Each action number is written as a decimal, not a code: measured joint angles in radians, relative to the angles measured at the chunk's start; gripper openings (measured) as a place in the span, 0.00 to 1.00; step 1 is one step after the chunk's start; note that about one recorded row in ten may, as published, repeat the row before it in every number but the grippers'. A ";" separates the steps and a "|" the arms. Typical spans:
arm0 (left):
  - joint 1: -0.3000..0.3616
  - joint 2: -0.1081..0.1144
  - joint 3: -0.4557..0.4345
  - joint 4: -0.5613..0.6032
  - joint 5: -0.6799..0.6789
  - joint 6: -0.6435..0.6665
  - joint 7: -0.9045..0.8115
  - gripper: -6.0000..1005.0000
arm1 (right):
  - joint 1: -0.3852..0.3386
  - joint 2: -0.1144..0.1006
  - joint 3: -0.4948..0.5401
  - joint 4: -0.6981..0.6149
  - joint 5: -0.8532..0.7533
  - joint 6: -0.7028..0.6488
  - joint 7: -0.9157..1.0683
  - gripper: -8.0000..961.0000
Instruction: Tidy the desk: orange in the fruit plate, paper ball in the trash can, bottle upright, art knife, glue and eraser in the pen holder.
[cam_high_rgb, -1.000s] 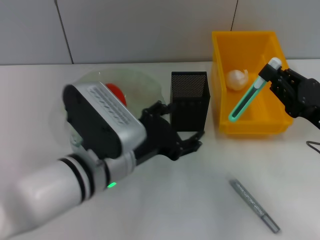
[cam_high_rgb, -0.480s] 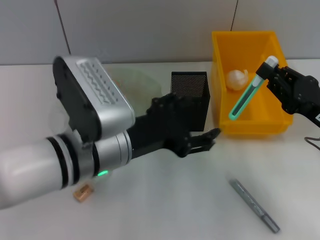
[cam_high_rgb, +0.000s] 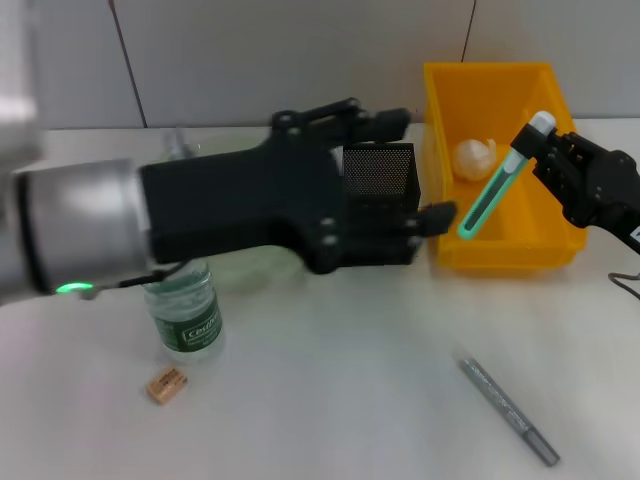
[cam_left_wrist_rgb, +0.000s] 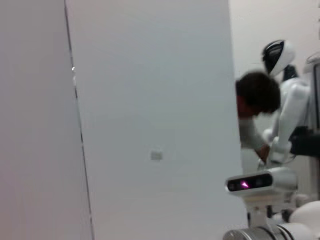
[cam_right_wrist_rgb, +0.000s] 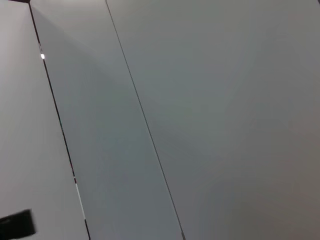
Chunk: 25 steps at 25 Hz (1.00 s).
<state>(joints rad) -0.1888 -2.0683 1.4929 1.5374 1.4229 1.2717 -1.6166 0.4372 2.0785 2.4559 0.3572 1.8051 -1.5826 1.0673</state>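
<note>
Left claw (cam_high_rgb: 425, 205), spread and empty, has lifted off the clear plastic bottle (cam_high_rgb: 186, 310), now upright on the tabletop (cam_high_rgb: 350, 400). Right claw (cam_high_rgb: 545, 145) still pinches the green glue stick (cam_high_rgb: 492, 197) over the yellow bin (cam_high_rgb: 490, 85); pen-holder items remain.

The white desk (cam_high_rgb: 340, 420) carries a bottle (cam_high_rgb: 186, 312) standing upright at the left, with a small eraser (cam_high_rgb: 166, 384) lying just in front of it. A grey pen-like knife lies apart at the front right. Farther back stand a black mesh holder (cam_high_rgb: 380, 172) and, to its right, a yellow bin (cam_high_rgb: 500, 250). A clear plate (cam_high_rgb: 255, 268) shows partly behind the bottle.
</note>
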 joint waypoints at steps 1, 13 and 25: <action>0.000 0.000 -0.024 -0.022 -0.013 0.033 0.024 0.83 | 0.000 0.000 0.000 0.006 -0.001 0.000 0.001 0.18; 0.007 0.000 -0.182 -0.350 -0.110 0.289 0.293 0.83 | 0.037 0.000 -0.005 0.158 -0.002 0.022 0.187 0.18; 0.009 -0.001 -0.181 -0.466 -0.111 0.317 0.372 0.83 | 0.118 -0.003 -0.023 0.279 -0.085 0.194 0.353 0.18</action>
<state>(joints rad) -0.1800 -2.0690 1.3124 1.0714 1.3117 1.5889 -1.2449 0.5552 2.0759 2.4332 0.6366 1.7200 -1.3887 1.4206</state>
